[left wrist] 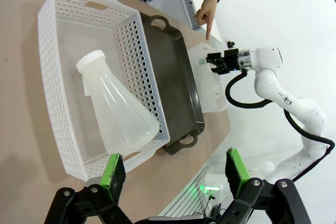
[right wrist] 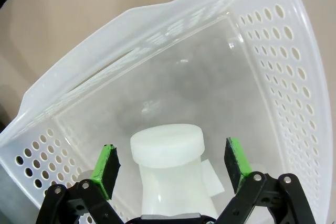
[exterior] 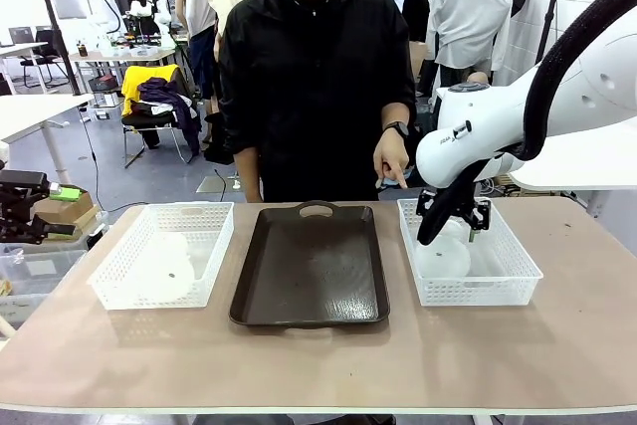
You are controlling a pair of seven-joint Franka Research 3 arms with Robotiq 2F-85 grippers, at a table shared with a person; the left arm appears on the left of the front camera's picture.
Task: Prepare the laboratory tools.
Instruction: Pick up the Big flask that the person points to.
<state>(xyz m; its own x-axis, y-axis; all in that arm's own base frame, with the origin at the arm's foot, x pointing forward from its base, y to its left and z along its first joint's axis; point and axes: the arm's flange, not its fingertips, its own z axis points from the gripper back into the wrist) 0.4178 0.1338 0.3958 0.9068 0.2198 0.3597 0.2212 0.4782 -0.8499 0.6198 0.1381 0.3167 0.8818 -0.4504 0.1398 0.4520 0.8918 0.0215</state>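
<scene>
I see the left flask [left wrist: 118, 111] lying on its side in the left basket [left wrist: 58, 103]. Its long axis runs along the basket, neck toward the person's end, base near the corner by the tray [left wrist: 173, 82]. My left gripper [left wrist: 173, 162] hangs wide open off beyond the table's left edge, holding nothing. The right flask [right wrist: 167, 148] sits in the right basket [right wrist: 283, 77], neck aimed straight at my right gripper [exterior: 454, 221]. Its spread fingers flank the neck without touching. Bare basket floor lies beyond. The person's hand [exterior: 393, 158] points down near that basket's far rim.
</scene>
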